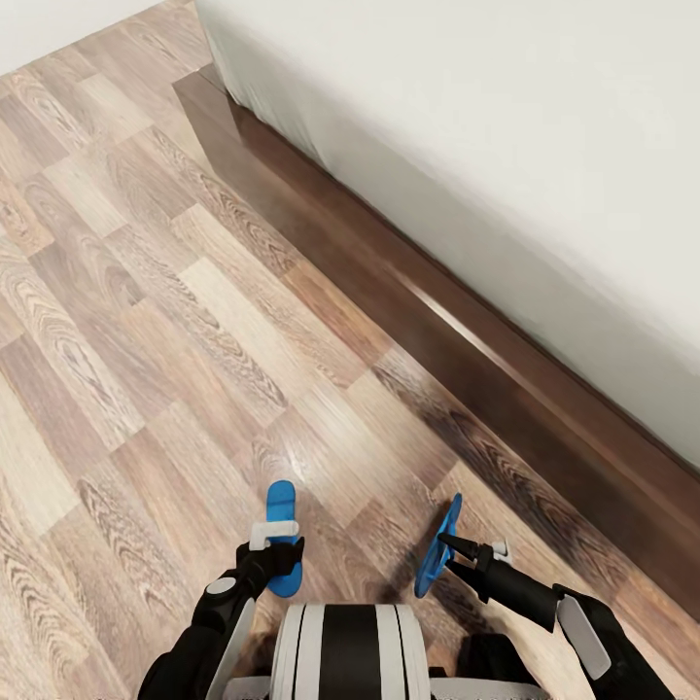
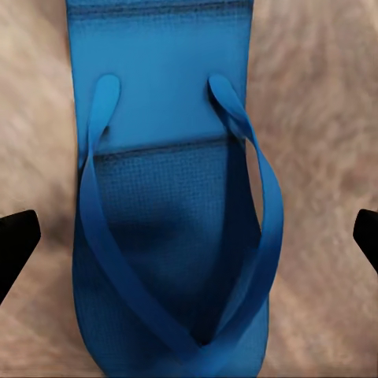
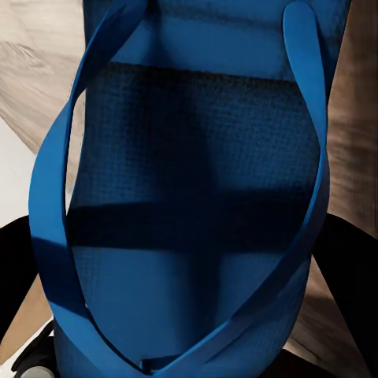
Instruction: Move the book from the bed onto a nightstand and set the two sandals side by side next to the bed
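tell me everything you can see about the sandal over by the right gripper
The right sandal is a bright blue flip-flop with a textured footbed and a Y-shaped strap, rubbery looking. It stands tilted on edge above the wood floor near the bed frame, with the right gripper closed on it.

Wood-plank floor point(image 1: 146, 321) — mixed light and brown boards — meets white wall point(image 1: 49, 24)
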`<state>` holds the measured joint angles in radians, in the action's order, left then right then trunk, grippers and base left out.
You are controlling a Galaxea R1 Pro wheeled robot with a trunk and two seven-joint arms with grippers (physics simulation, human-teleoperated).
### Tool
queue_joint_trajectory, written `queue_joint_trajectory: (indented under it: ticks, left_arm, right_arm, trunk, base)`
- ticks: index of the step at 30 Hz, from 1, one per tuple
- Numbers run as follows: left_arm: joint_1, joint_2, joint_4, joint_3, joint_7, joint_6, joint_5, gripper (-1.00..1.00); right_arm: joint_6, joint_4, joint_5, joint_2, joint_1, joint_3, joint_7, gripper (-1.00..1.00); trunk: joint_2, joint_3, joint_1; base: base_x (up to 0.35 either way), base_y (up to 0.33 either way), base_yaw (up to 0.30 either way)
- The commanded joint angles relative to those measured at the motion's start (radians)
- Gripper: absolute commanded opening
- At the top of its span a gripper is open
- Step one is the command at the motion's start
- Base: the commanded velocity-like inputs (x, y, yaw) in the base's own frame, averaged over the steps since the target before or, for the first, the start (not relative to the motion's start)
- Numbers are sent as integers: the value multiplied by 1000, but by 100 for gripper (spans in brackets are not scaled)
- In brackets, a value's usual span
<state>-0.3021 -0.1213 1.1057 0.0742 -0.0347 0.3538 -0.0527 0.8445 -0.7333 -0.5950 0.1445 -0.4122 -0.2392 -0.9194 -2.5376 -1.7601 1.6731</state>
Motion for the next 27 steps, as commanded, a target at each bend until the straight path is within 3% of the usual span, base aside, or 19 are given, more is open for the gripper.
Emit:
queue_joint_trajectory:
  ticks: [1,12,26,27]
  left_arm:
    - [0,0,1,1,-4,5,-6,100]
    - [0,0,1,1,-4,6,-6,100]
    - [0,0,1,1,-4,6,-6,100]
    - [0,0,1,1,-5,6,-6,-100]
  right_arm:
    - [5,0,-2,0,0,-2,-2,-100]
    - [5,0,-2,0,0,-2,-2,-100]
    - [5,0,-2,0,0,-2,-3,-100]
    - [5,0,-2,0,0,-2,-3,-100]
  trunk:
    - [0,-4,0]
    - [-3,-47,5]
    - [-3,-47,5]
    - [-3,-47,5]
  base:
    - [0,0,0]
    - [0,0,0]
    - [0,0,0]
    - [0,0,0]
